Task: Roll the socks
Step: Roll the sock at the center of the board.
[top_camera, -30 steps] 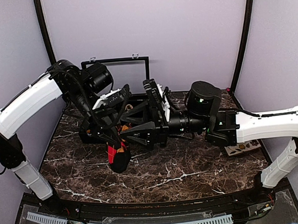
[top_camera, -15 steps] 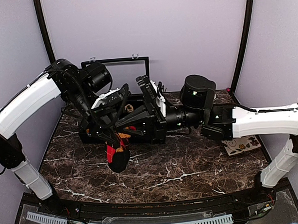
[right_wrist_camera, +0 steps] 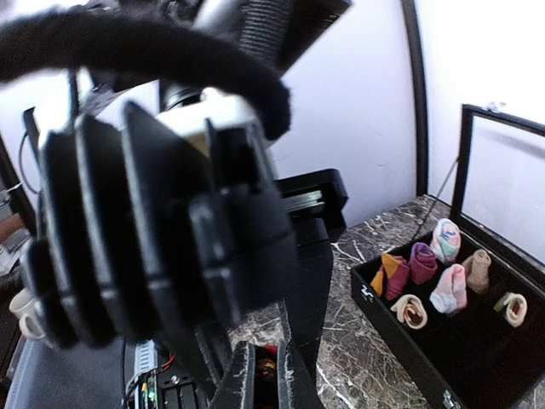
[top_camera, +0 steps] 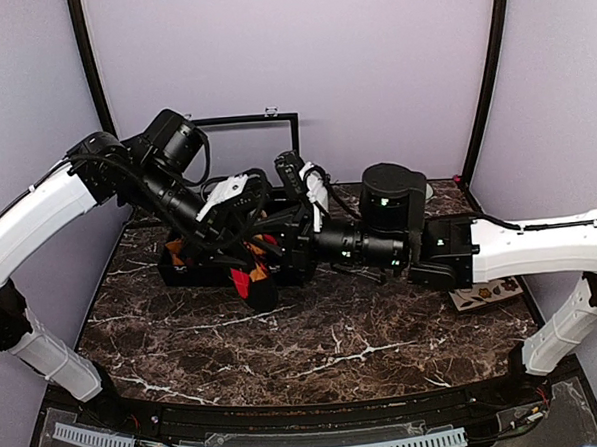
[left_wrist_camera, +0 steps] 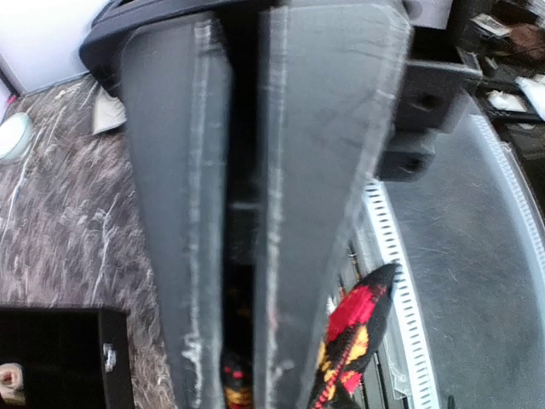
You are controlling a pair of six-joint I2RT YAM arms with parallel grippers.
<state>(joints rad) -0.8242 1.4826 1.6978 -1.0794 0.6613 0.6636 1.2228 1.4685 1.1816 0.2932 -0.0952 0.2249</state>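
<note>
The jaws of the right gripper [right_wrist_camera: 266, 388] are pressed together, and a little bit of red and orange knit is stuck between them, so they are clamped on the black sock [left_wrist_camera: 353, 315]. The jaws of the left gripper [left_wrist_camera: 243, 375] have only a thin gap between them. A small bit of the same sock shows down in that gap, but I cannot tell if they are pinching it or not. The rest of the sock hangs just beside the left jaws, and it is black with red and orange diamonds. From the top view the two arms meet in the middle, the left one coming from the left and the right one from the right. The sock is bunched up where they meet, right at the front of the black box [right_wrist_camera: 485, 349] and low over the dark marble surface [top_camera: 335, 342]. I cannot tell if it touches the surface. The box is open and its lid [top_camera: 243, 119] stands up at the back. Inside it lie small sock rolls [right_wrist_camera: 449, 290] in pink, white, purple, orange and tan. A card [top_camera: 487, 294] with a flower print lies on the surface under the right arm.
</note>
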